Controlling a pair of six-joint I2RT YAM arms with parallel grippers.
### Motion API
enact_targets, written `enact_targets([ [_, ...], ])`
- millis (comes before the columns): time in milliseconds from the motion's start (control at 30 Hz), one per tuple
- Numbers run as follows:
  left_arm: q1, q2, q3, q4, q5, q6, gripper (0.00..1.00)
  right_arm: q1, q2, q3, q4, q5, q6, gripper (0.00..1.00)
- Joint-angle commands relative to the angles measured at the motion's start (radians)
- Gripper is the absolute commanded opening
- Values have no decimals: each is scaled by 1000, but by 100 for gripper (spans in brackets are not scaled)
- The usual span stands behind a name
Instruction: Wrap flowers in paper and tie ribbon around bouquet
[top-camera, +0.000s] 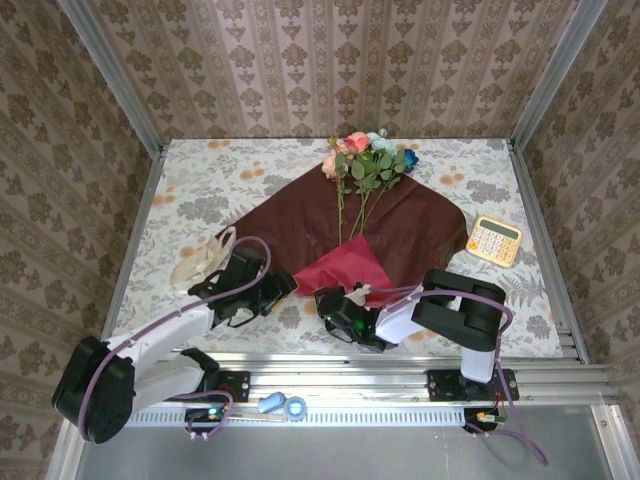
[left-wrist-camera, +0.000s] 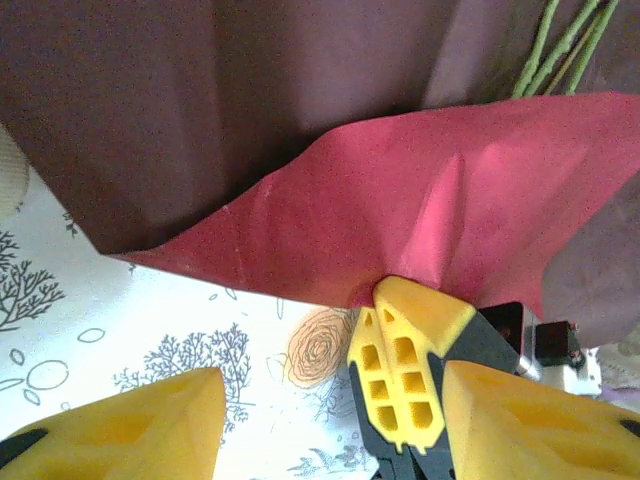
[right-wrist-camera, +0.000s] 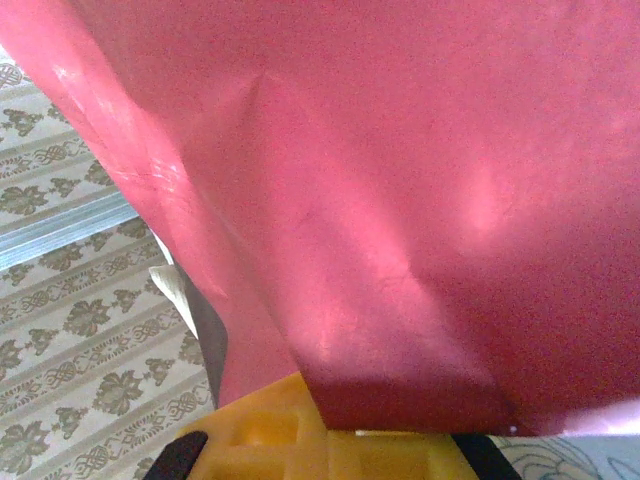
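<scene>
The dark red paper (top-camera: 330, 225) lies spread like a diamond on the table. The flowers (top-camera: 365, 155) rest at its far corner, their green stems (left-wrist-camera: 560, 45) running down the sheet. The near corner (left-wrist-camera: 440, 210) is folded up and shows a brighter red. My right gripper (top-camera: 335, 300) is shut on that corner; its yellow fingers (left-wrist-camera: 400, 350) pinch the paper's edge, and the sheet (right-wrist-camera: 400, 200) hangs over its finger (right-wrist-camera: 290, 435). My left gripper (top-camera: 283, 283) stands open just left of it, over bare tablecloth (left-wrist-camera: 330, 400). The cream ribbon (top-camera: 200, 262) lies bunched at the left.
A yellow calculator (top-camera: 494, 240) lies at the right beside the paper. Metal frame rails (top-camera: 400, 362) and papered walls enclose the flower-printed tablecloth (top-camera: 200, 190). The two grippers sit close together at the paper's near corner.
</scene>
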Motion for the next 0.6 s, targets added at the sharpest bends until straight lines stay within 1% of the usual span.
enact_targets([
  [0,-6,74,-9,132,8,-45,57,-4,-14,14,-52,1,458,0],
  [67,-11,141,17,172,21,-36,54,-4,-20,14,-57,-3,458,0],
  [167,-13,205,20,213,23,-23,43,-4,-33,15,-76,-16,456,0],
  [200,-12,217,17,220,18,-14,35,-3,-38,16,-83,-20,456,0],
  [233,-10,228,17,215,9,3,24,-4,-42,15,-91,-29,453,0],
  [267,-10,231,22,192,-6,27,9,-7,-48,15,-105,-51,449,3],
  [300,-10,230,26,168,-22,39,0,-14,-57,14,-127,-86,440,11],
  [367,-10,214,25,139,-41,50,0,-45,-102,14,-210,-176,344,32],
  [400,-10,209,24,134,-41,54,0,-63,-136,23,-286,-239,292,37],
  [500,-10,200,26,118,-32,66,0,-133,-269,80,-584,-371,24,42],
  [533,-10,198,26,117,-31,69,0,-160,-308,126,-745,-412,-69,44],
  [567,-11,196,26,114,-30,71,0,-180,-335,165,-852,-439,-180,45],
])
